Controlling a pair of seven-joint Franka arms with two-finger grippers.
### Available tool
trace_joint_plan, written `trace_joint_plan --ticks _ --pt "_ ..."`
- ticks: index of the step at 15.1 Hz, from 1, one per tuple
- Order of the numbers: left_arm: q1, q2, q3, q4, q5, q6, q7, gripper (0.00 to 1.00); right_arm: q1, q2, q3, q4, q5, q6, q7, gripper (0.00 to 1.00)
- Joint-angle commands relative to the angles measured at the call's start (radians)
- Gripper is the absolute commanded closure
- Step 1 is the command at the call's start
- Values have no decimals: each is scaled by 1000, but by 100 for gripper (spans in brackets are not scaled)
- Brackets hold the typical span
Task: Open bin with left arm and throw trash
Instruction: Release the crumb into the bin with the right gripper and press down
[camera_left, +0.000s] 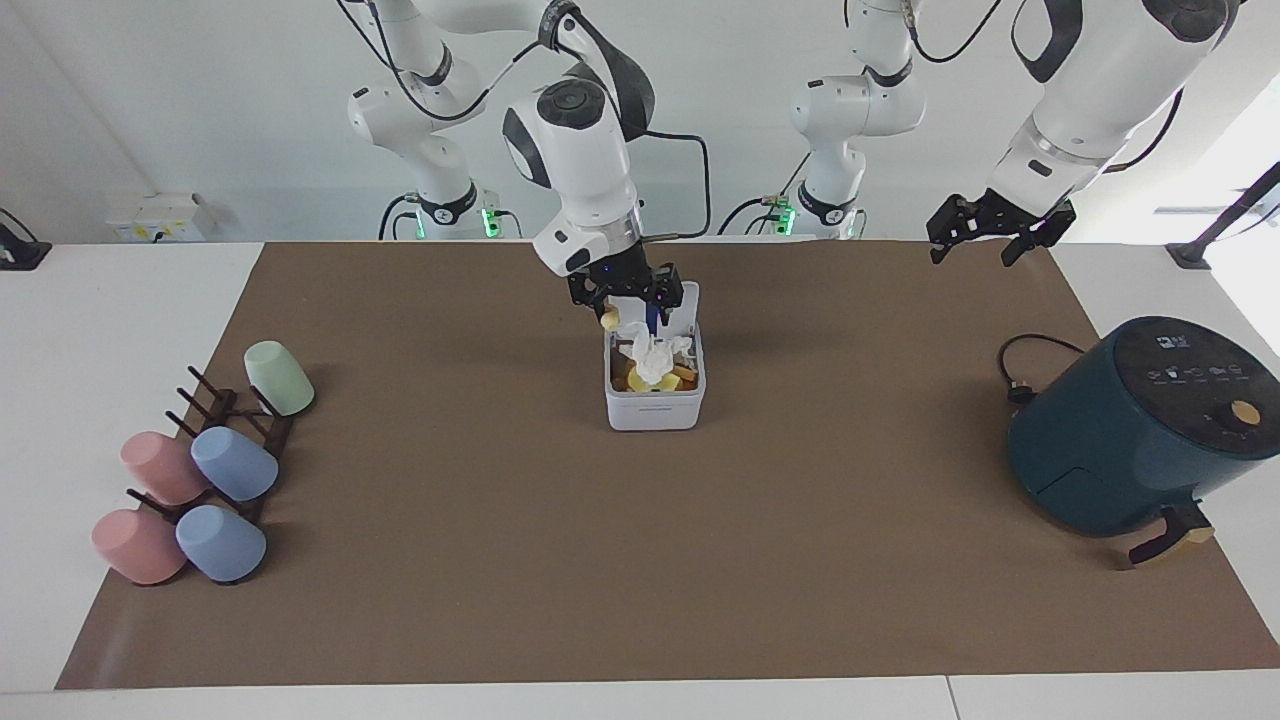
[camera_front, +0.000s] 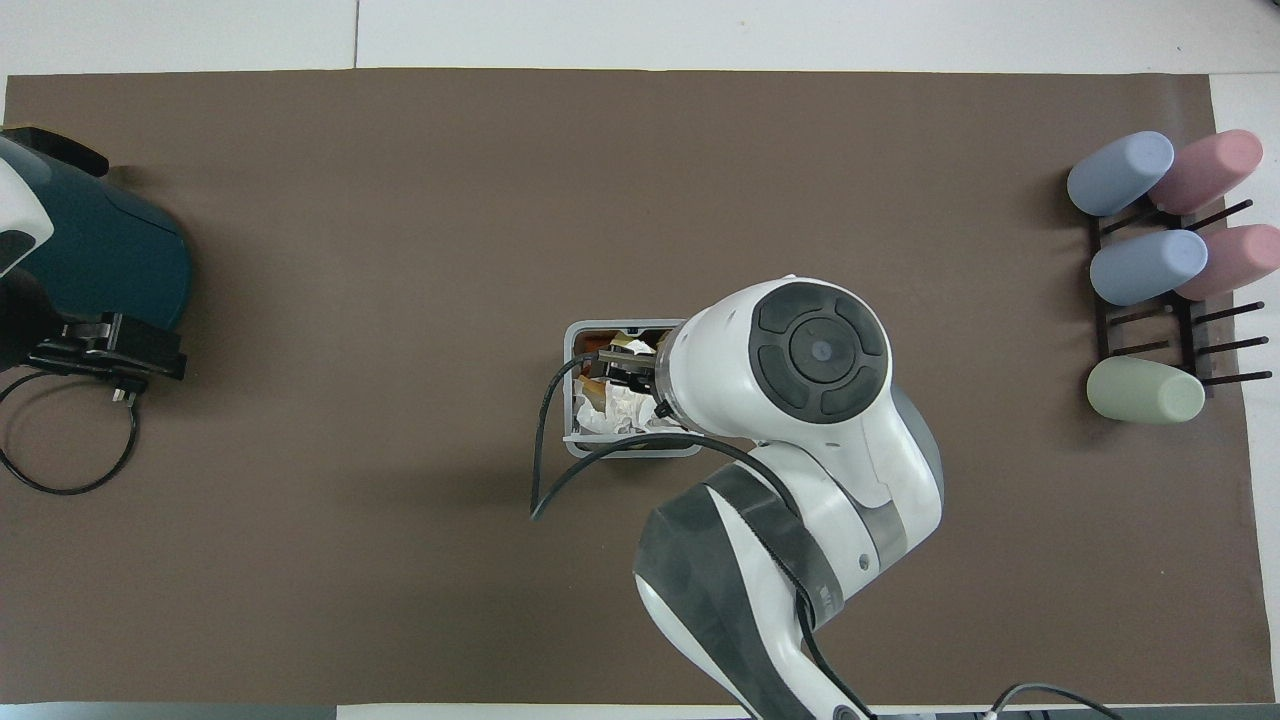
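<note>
Centrally on the tabletop, slightly toward the robots' edge, sits the bin (camera_left: 655, 385), its lid up, with trash (camera_left: 653, 365) heaped inside. Over it hangs the right gripper (camera_left: 627, 298), jaws spread, a yellow lump (camera_left: 610, 318) at one fingertip. Over the mat's side edge near the air fryer, the left gripper (camera_left: 984, 240) waits, jaws spread.

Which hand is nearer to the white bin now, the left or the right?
The right hand. It hangs just over the open bin, above the trash inside. The left hand waits high over the mat's side edge, near the air fryer.
</note>
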Motion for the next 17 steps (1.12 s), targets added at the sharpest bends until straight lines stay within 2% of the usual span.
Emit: trace_joint_plan --ticks 1,6,8,11,17 --pt "-20 -29 17 -35 28 23 -5 0 7 5 6 15 -18 1 13 0" --pt "-30 -2 17 20 19 7 -5 0 21 9 6 24 -29 -1 13 0" --pt "-29 18 18 41 14 -16 -5 0 -1 11 4 29 -108 -7 1 0" --pt "-18 6 18 32 -18 -2 -52 0 -68 11 4 23 -190 -17 -54 0" --pt "-7 5 15 34 -21 3 -60 0 -235 0 4 1 -190 -34 -250 0"
